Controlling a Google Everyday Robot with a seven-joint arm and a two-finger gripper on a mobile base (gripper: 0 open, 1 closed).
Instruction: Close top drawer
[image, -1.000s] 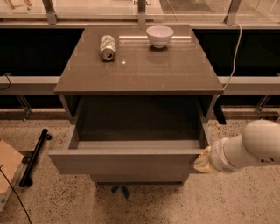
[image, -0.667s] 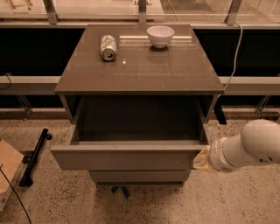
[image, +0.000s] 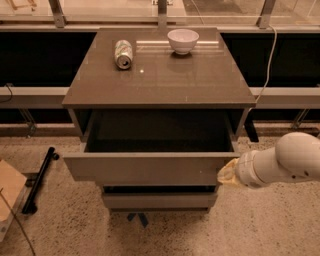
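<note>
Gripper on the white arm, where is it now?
Camera view, lower right: the gripper is at the right end of the flat front panel of the open, wide grey-brown top drawer.

The arm (image: 287, 160) shows at the right edge on the near side: a thick, smooth, glossy white tube with rounded, bulging segments. A thin dark seam rings it where the wide segment meets a shorter white collar. A couple of small dark dots sit low on its shell. The gripper (image: 226, 173) is at the arm's left end, at the near right of the scene, a pale yellowish-tan, tapered piece, duller than the white shell.
</note>
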